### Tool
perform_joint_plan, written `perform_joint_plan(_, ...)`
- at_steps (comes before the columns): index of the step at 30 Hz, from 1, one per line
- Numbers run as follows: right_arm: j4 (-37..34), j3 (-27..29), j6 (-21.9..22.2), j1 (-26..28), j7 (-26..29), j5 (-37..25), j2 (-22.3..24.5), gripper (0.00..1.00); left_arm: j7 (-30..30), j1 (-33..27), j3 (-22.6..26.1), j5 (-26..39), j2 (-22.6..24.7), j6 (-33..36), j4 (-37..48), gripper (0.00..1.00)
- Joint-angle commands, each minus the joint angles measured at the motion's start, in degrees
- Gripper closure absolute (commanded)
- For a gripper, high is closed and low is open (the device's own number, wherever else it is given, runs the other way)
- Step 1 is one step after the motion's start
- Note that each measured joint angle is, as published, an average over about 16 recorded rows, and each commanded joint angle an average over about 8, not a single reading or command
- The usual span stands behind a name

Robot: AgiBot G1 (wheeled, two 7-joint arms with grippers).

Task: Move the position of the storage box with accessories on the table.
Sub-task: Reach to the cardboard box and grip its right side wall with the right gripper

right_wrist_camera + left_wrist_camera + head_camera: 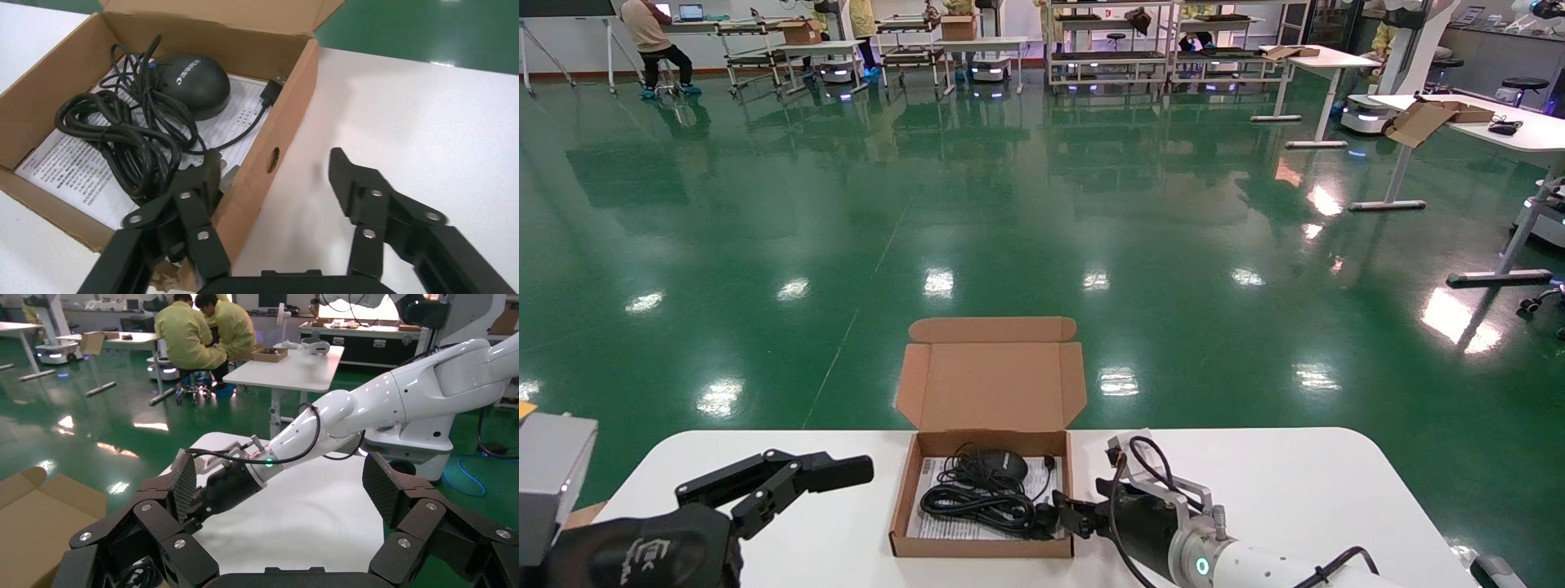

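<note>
Bright overhead light is flooding every view.
Ceiling lamps are throwing white glare patches across the glossy green floor (1009,204) in the head view, and far benches are mirroring in it. The table (1295,482) is glowing almost blown-out white, carrying only soft, faint shadows beside the box (278,131). Inside the box, the cable (131,138) and mouse (193,76) are reading sharp, with a small highlight on the mouse. Straight lines are bowing slightly toward the head view's edges. In the left wrist view the near fingers (392,490) are looking slightly soft.

Glossy green floor (928,204), distant desks (1328,61)
</note>
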Motion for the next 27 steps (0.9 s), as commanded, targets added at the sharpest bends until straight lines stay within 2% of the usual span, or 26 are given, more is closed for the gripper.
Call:
perform_joint_plan(1, 0.03, -0.36, 0.34, -0.07, 0.16, 0.72, 0.0, 1.0, 0.0, 0.0, 0.0, 0.0, 0.0, 0.0, 0.0, 0.0)
perform_joint_plan(17, -0.4, -2.62, 1.31, -1.06, -1.15, 4.9, 0.21, 1.0, 0.0, 0.0, 0.0, 0.0, 0.0, 0.0, 0.0, 0.0)
perform_joint_plan(27, -2.44, -2.78, -1.8, 0.89, -5.73, 6.29, 0.68, 1.0, 0.0, 0.0, 0.0, 0.0, 0.0, 0.0, 0.0, 0.0)
